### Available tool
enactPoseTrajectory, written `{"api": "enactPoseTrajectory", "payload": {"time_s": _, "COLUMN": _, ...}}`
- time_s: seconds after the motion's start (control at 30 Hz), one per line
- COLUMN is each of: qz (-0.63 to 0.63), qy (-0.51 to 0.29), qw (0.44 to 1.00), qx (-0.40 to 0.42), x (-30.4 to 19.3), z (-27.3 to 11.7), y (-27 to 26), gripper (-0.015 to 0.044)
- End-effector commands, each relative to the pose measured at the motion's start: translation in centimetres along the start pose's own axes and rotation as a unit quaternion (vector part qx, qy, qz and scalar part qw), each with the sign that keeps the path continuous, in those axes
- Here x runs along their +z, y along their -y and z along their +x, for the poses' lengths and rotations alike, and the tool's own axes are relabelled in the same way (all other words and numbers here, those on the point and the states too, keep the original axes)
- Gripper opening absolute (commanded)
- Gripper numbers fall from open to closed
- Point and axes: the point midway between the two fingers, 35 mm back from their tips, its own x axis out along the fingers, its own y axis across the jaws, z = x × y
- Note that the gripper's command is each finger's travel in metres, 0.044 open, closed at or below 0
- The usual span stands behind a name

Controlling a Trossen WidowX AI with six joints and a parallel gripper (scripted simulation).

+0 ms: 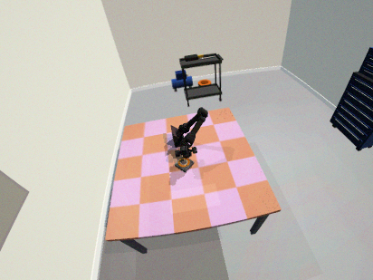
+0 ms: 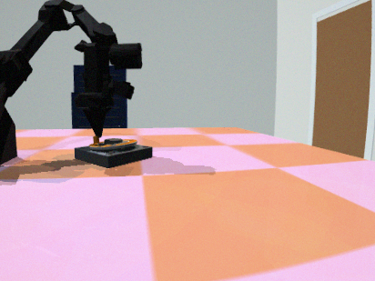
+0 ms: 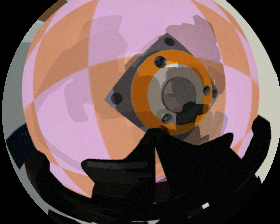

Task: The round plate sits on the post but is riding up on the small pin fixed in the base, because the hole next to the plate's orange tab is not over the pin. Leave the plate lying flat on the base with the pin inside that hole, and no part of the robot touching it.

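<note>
The round plate (image 2: 128, 144) (image 3: 141, 95), with an orange ring and grey middle, sits around the grey post (image 3: 179, 94) on the dark square base (image 2: 109, 157) (image 3: 124, 91) (image 1: 185, 169). In the exterior view it is tilted, its right side higher. The orange tab (image 2: 96, 140) stands up at the plate's left edge. My gripper (image 2: 98, 136) (image 3: 151, 132) is shut and empty, pointing down, its tips right at the top of the tab; whether they touch it I cannot tell. In the wrist view the fingers hide the tab. The pin cannot be made out.
The base lies on a pink and orange checkered table (image 1: 187, 212) (image 2: 218, 217). The arm stands behind the base in the top view. A black shelf cart (image 1: 201, 91), a blue compressor and a dark drawer cabinet (image 1: 353, 112) stand on the floor beyond the table.
</note>
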Motion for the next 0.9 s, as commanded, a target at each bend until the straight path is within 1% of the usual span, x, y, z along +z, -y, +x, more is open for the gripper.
{"api": "enactPoseTrajectory", "payload": {"time_s": 0.0, "qz": 0.004, "qy": -0.007, "qw": 1.0, "qx": -0.001, "x": -0.9, "z": 0.2, "y": 0.4, "gripper": 0.0}}
{"api": "enactPoseTrajectory", "payload": {"time_s": 0.87, "qz": 0.004, "qy": -0.007, "qw": 1.0, "qx": -0.002, "x": -1.5, "z": 0.2, "y": 1.6, "gripper": 0.0}}
